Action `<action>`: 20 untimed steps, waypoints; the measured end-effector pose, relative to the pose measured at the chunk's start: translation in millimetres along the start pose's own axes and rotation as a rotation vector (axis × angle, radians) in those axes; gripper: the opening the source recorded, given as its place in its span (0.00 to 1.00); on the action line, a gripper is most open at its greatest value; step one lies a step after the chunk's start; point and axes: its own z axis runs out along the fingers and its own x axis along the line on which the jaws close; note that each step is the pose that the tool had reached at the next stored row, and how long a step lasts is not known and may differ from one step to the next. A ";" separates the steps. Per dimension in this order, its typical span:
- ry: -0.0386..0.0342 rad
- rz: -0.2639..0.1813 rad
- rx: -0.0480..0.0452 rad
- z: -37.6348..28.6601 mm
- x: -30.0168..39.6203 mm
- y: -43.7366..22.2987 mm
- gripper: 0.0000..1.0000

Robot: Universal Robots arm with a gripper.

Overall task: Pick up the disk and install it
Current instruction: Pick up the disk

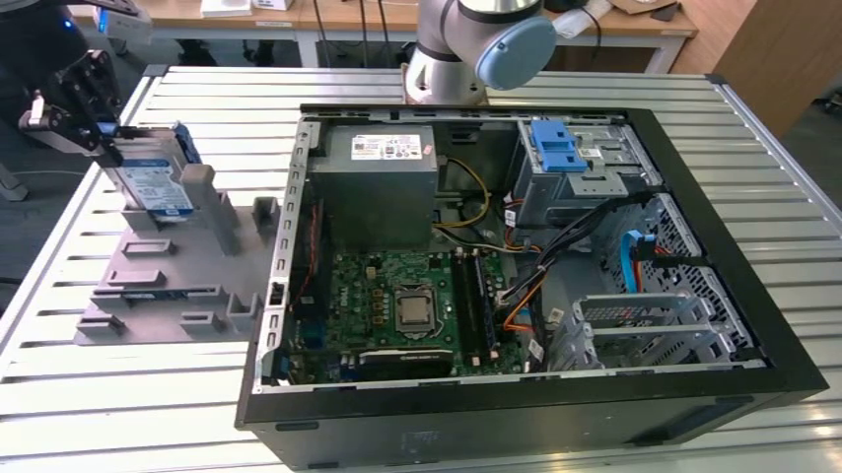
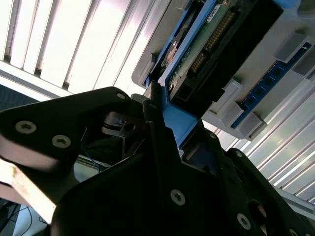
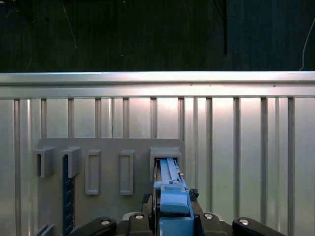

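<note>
The disk (image 1: 152, 177), a silver drive with a blue-and-white label in a blue carrier, stands on edge in a slot of the grey fixture plate (image 1: 158, 286) at the exterior view's left. My gripper (image 1: 108, 133) is at its upper far end, fingers on either side of the carrier and closed against it. In the second wrist view the black fingers (image 2: 153, 115) press on the blue frame of the disk (image 2: 194, 54), whose green circuit side shows. In the first wrist view the disk (image 3: 170, 189) runs from my gripper (image 3: 172, 219) down into the fixture's slot.
An open black computer case (image 1: 776, 325) lies at the exterior view's right. Inside are a grey drive cage with a blue bracket (image 1: 569, 148), a power-supply box (image 1: 382, 163) and a green motherboard (image 1: 408, 301). The arm's base (image 1: 460, 49) stands behind the case. A blue memory stick (image 1: 138, 292) sits in the fixture.
</note>
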 end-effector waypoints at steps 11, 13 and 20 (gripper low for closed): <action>0.0000 0.000 -0.0001 -2.6 0.0 -0.1 0.36; 0.0001 0.000 -0.0001 -4.8 0.0 -0.1 0.36; 0.0001 0.000 -0.0001 -13.9 -0.1 -0.3 0.36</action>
